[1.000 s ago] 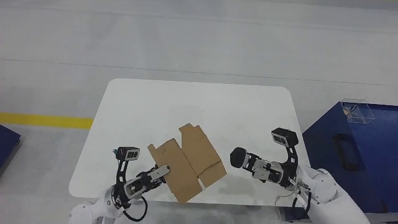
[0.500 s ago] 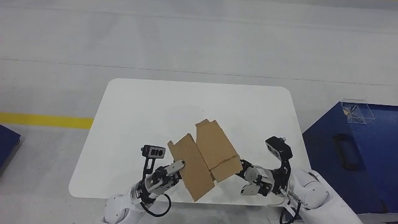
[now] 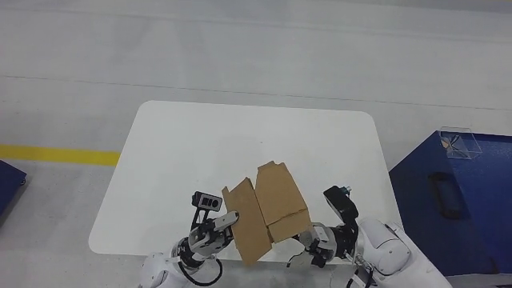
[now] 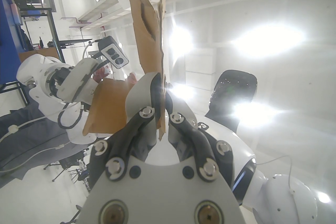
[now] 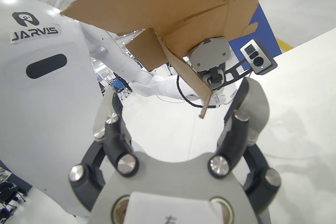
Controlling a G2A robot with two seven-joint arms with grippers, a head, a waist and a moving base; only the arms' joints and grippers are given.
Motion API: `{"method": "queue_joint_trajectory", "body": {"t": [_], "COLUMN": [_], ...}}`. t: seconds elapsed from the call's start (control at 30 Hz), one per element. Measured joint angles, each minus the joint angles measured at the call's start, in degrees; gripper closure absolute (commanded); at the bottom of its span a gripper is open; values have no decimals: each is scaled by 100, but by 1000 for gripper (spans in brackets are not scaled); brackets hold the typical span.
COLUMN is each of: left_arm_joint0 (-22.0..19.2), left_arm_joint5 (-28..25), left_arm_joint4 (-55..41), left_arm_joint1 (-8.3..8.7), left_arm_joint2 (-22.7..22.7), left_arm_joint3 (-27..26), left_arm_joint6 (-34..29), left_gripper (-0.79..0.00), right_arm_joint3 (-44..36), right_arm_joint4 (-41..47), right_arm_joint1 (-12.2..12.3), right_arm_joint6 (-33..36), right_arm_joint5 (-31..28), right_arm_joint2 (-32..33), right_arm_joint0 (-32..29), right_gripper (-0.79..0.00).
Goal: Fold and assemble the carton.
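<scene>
While the carton [image 3: 280,200] hung over the near edge of the table [image 3: 240,136], I saw it as a flat sheet of brown corrugated cardboard. It was matt and fibrous, its panels parted by pressed creases and its outline cut into notched, stepped flaps. One flap was bent down along its crease, and the fluted core showed along the ragged cut edges. My left jaws were pressed onto one thin edge of the sheet, pinching the cardboard between dark, ribbed pads [image 4: 139,99]. My right jaws stood spread wide beneath the carton, their grey metal fingers [image 5: 252,104] well apart. The corner of the bent flap hung above the gap, touching neither as far as I could see. The table was a smooth white slab with rounded corners.

Against a second before, the carton had shifted toward the table's right side. My left jaws had travelled with it, farther in from the table's left edge. My right jaws had drawn back toward the table's near edge and gone under the carton.
</scene>
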Motion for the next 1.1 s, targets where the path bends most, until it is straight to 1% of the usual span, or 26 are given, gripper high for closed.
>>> {"method": "queue_joint_trajectory", "body": {"t": [0.03, 0.13, 0.33, 0.37, 0.4, 0.43, 0.47, 0.5, 0.53, 0.57, 0.7, 0.83, 0.93, 0.97, 1.1], "left_arm_joint0": [5, 27, 51, 51, 51, 51, 50, 46, 40, 34, 21, 48, 92, 105, 95], "left_arm_joint5": [7, 38, 89, 77, 66, 61, 63, 71, 76, 66, -7, -148, -314, -394, -325], "left_arm_joint4": [1, -5, -32, -34, -39, -45, -51, -40, -19, 16, 66, 22, 79, 100, -18], "left_arm_joint1": [-6, -23, -48, -52, -56, -60, -65, -68, -71, -76, -81, -44, 10, 36, 117], "left_arm_joint2": [11, 31, 4, -11, -25, -36, -46, -51, -56, -67, -194, -577, -1009, -1223, -1875], "left_arm_joint3": [-3, -9, 31, 41, 48, 54, 61, 73, 86, 103, 165, 336, 544, 637, 846], "left_arm_joint6": [-11, -51, -101, -95, -84, -75, -67, -64, -57, -37, 94, 195, 294, 378, 536], "left_gripper": [0, 0, 0, 0, 0, 0, 0, -22, -379, -785, -785, -785, -785, -785, -785], "right_arm_joint3": [5, 30, 49, 40, 29, 19, 6, -2, -5, 3, 145, 401, 557, 584, 602], "right_arm_joint4": [-37, -126, -170, -173, -173, -168, -157, -143, -121, -73, 243, 606, 834, 904, 1026], "right_arm_joint1": [-9, -35, -53, -52, -50, -47, -44, -41, -39, -37, -27, 13, 70, 94, 167], "right_arm_joint6": [-22, -93, -162, -158, -154, -148, -139, -133, -127, -126, -170, -66, 165, 269, 638], "right_arm_joint5": [0, 0, 0, 0, 0, 0, 0, 0, 0, 0, 0, 5, 160, 251, 567], "right_arm_joint2": [-24, -89, -115, -106, -96, -87, -75, -69, -66, -64, -33, 84, 198, 255, 414], "right_arm_joint0": [6, 21, 19, 12, 3, -6, -19, -29, -39, -50, -38, 8, 47, 58, 66], "right_gripper": [-413, -326, -240, -185, -71, 0, 0, 0, 0, 0, 0, 0, 0, 0, 0]}}
